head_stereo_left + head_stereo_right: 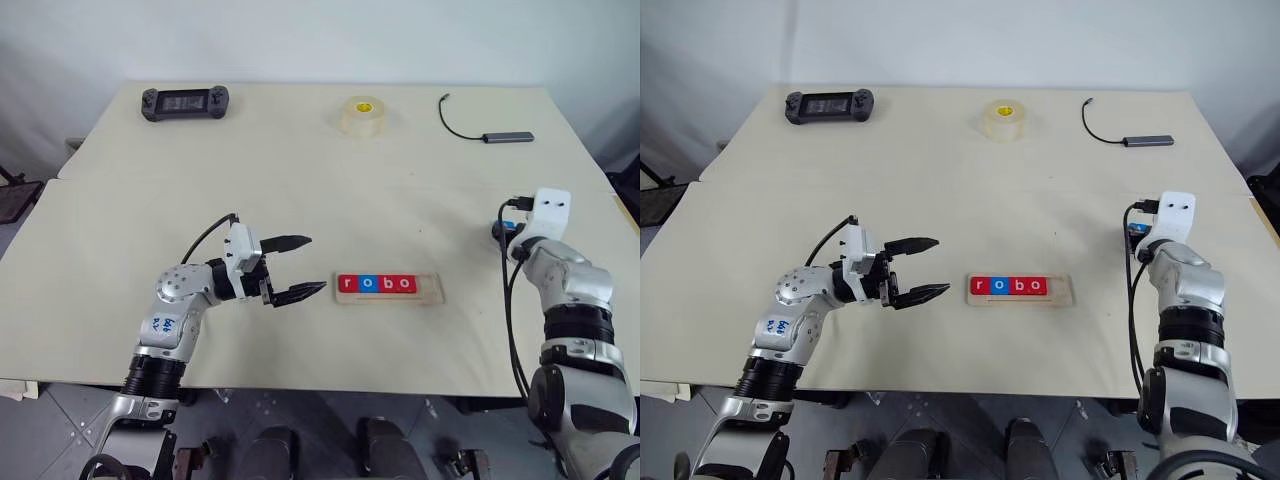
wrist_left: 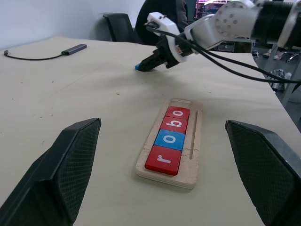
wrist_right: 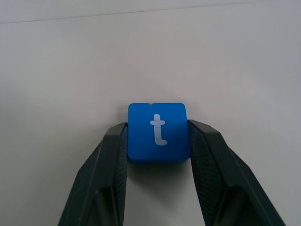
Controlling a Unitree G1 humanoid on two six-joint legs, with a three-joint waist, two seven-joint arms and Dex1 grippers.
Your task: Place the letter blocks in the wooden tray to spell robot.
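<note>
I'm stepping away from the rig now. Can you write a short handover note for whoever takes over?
Left tool: open, empty, hovering beside the wooden tray.
Right tool: fingers against both sides of the blue t block, which is held up off the table to the right of the tray.
Done: r, o, b, o sit in the tray.
Left: carry t over and set it in the last slot at the tray's right end.

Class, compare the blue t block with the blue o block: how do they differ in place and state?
The t block is held in the air, pinched between the right gripper fingers; the blue o block sits untouched in the wooden tray, flanked by red blocks. Both are blue squares with white letters.
</note>
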